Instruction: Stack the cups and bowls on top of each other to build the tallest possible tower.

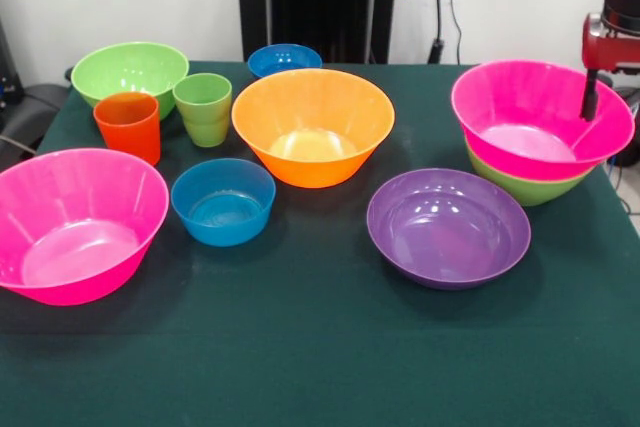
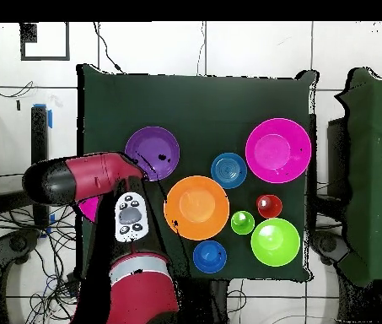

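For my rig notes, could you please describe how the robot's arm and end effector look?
The arm is glossy red with black joints and a grey control pad with dark buttons on top. The end effector shows a red block and one thin black finger.

The bowls [image 1: 313, 127] and cups [image 1: 128, 125] look like shiny, smooth plastic. The table [image 1: 320, 347] has a soft, dull green cloth.
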Available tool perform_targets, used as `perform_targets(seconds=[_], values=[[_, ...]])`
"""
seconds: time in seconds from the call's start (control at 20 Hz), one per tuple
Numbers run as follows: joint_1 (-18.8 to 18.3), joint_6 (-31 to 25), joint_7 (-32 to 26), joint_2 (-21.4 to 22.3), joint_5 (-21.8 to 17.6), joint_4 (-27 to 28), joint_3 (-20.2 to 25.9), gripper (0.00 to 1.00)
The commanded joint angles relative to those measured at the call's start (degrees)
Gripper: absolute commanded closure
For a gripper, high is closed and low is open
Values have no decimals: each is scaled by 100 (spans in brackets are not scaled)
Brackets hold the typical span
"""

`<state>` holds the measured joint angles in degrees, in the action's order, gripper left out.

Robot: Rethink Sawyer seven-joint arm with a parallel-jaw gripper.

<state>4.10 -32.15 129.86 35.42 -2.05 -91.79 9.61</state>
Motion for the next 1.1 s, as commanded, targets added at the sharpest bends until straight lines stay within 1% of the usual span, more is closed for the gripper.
perform_targets(seconds=[0.05,0.25,0.45,0.6,0.85,1.1], values=[[12,284,-335,-22,-490,-175,382,0],[-40,79,-341,127,-538,-337,345,0],[-55,-705,-544,643,-679,-490,83,0],[-206,-1130,-841,927,-817,-581,37,0],[-429,-1436,-1153,1131,-1126,-628,46,0],[-603,-1709,-1298,1185,-1479,-528,97,0]])
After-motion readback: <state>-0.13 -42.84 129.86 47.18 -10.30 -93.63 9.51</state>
